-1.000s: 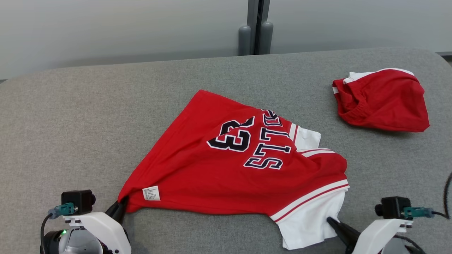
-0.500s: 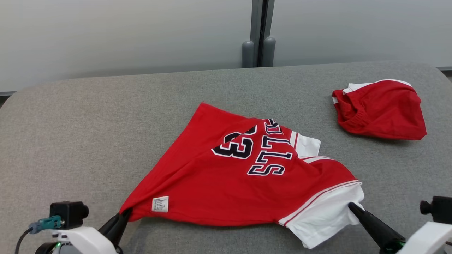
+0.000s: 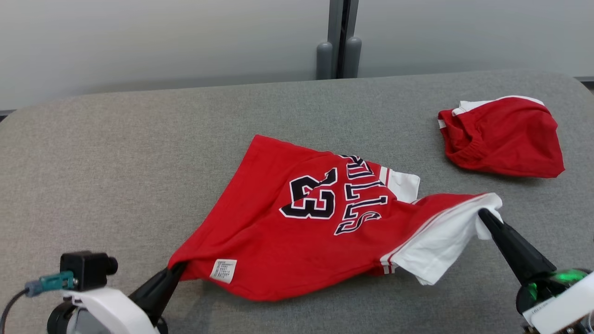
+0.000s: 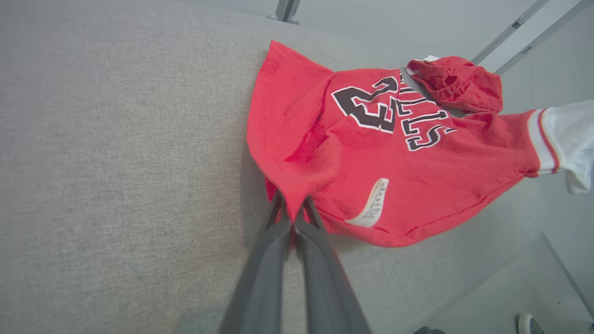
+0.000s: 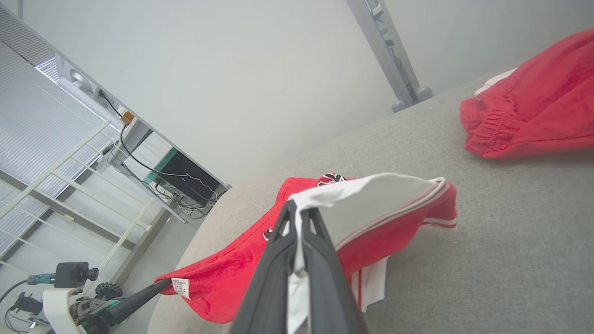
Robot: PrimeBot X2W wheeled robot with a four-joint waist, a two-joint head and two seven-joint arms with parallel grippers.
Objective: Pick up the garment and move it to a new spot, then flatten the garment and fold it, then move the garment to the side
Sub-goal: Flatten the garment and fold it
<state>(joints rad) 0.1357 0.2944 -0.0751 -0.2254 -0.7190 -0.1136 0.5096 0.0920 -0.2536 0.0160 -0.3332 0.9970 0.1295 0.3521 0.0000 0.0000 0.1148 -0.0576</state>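
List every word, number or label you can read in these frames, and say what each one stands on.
"23": large dark number with a white outline, on the red jersey.
"LLS": the end of a word beside the number on the same jersey. Its earlier letters are lost in a fold.
Care label, white, near the jersey's hem: printed lines too small to read.

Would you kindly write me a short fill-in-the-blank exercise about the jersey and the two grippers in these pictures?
1. The left gripper is shut on a ____ corner of the jersey.
2. The right gripper is shut on the jersey's ____ end.
3. The number printed on the jersey is ____.
4. The second red garment lies on the grey surface toward the robot's ____ side.
Missing words: red; white; 23; right.
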